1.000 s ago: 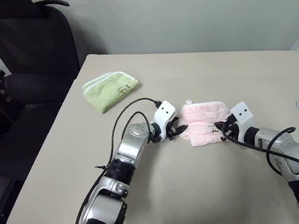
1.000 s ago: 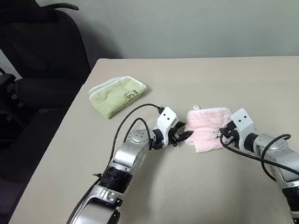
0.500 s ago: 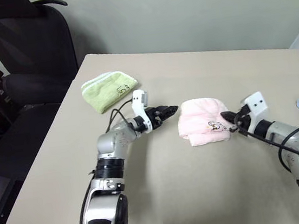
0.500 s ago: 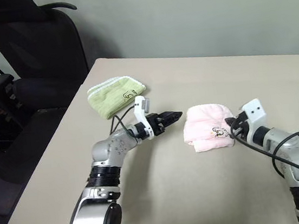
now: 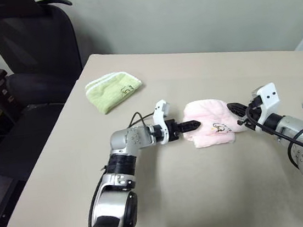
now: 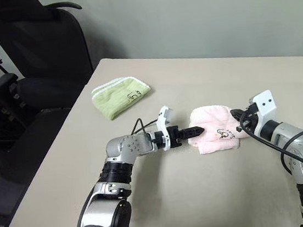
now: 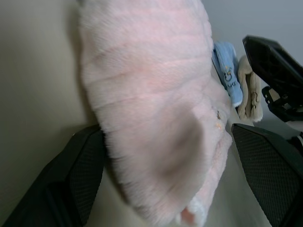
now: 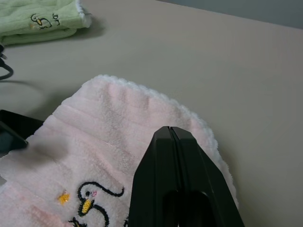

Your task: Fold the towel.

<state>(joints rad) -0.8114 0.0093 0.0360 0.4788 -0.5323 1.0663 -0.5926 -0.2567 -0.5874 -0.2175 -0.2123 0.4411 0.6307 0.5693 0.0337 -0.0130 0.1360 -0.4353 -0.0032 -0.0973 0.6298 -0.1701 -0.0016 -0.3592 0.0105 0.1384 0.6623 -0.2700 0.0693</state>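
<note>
The pink towel (image 5: 211, 129) lies folded mid-table; the left gripper (image 5: 190, 125), fingers spread wide around its near edge and holding nothing, should close squarely; the right gripper (image 5: 235, 108), pinched shut and empty, hovers alongside.

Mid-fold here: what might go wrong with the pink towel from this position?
1. The left gripper stands open around the folded pale pink terry towel; closing now may bunch the layers.
2. The shut right gripper hovers at the towel's right edge; pushing in may drag it.
3. The upper layer looks puffed and may spring open.
</note>
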